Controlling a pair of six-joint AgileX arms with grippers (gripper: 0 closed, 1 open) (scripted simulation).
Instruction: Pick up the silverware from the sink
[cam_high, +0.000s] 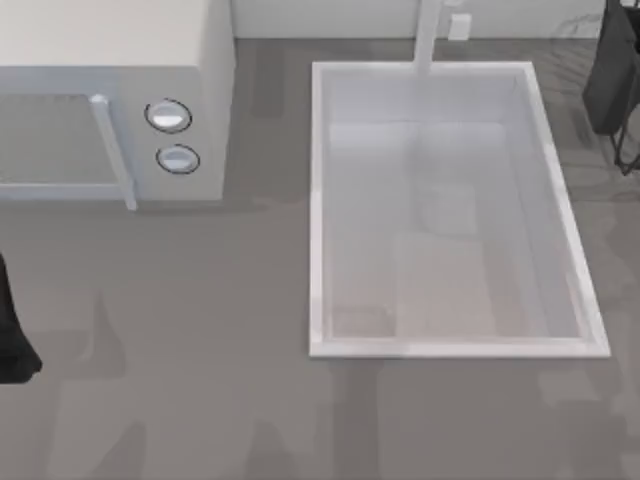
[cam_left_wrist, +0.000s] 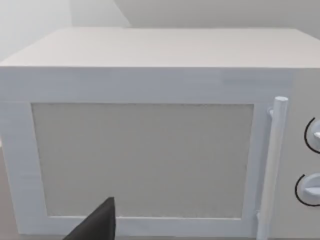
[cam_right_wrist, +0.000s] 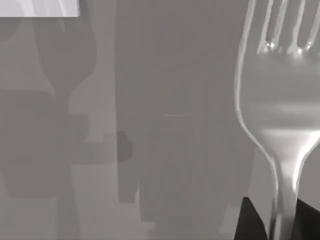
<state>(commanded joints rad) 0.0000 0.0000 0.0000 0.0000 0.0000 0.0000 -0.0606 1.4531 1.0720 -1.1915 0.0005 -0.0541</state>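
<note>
Right gripper (cam_right_wrist: 282, 220): dark fingers (cam_right_wrist: 250, 222) clamped on the slim neck of the fork (cam_right_wrist: 282, 100). Shiny silver tines extend beyond the fingertips, above grey table (cam_right_wrist: 150, 125). Sink (cam_high: 320, 200) beside microwave (cam_high: 110, 110). Left gripper: finger state cannot tell.

Shiny silver fork (cam_right_wrist: 280, 115), white-rimmed pale grey sink (cam_high: 318, 200), white microwave (cam_high: 205, 100).

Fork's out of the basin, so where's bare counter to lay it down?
Free: the grey counter in front of the microwave and sink, and the strip between them. Tight: the top view's far right, where a black rack-like object stands.
</note>
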